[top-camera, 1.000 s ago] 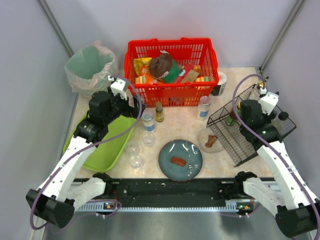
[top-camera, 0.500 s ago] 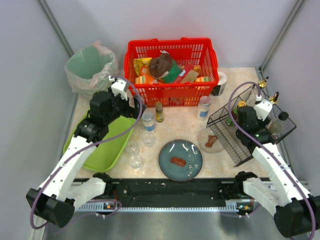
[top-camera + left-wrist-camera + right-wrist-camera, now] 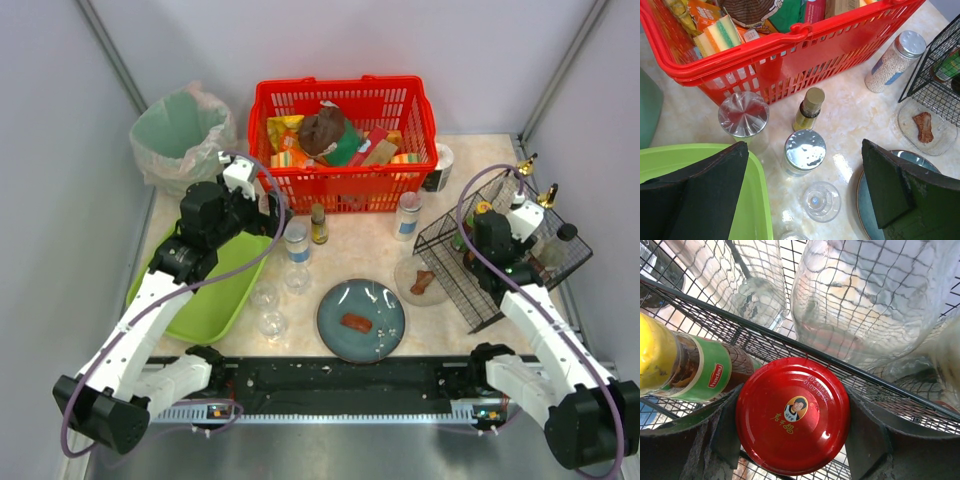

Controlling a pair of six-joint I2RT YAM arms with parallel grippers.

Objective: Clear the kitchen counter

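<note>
The kitchen counter (image 3: 365, 262) holds a silver-lidded jar (image 3: 296, 240), a small olive-capped bottle (image 3: 318, 223), a jar of white grains (image 3: 408, 215), three clear glasses (image 3: 270, 325), a blue plate (image 3: 385, 335) with a brown food piece, and a small clear dish (image 3: 408, 272) with another piece. My left gripper (image 3: 265, 207) is open and empty above the jars; in the left wrist view (image 3: 804, 150) a silver lid (image 3: 805, 149) and a glass (image 3: 822, 201) lie between its fingers. My right gripper (image 3: 478, 222) is inside the black wire rack (image 3: 500, 285), shut on a red-lidded jar (image 3: 792, 415).
A red basket (image 3: 345, 185) full of packets stands at the back. A lime-green tray (image 3: 205, 300) lies at the left, and a bagged bin (image 3: 180, 130) at the back left. The rack holds a green-labelled bottle (image 3: 695, 370) and glass bottles (image 3: 865, 300).
My right arm has moved left and down into the wire rack with its gripper. The left arm has not moved.
</note>
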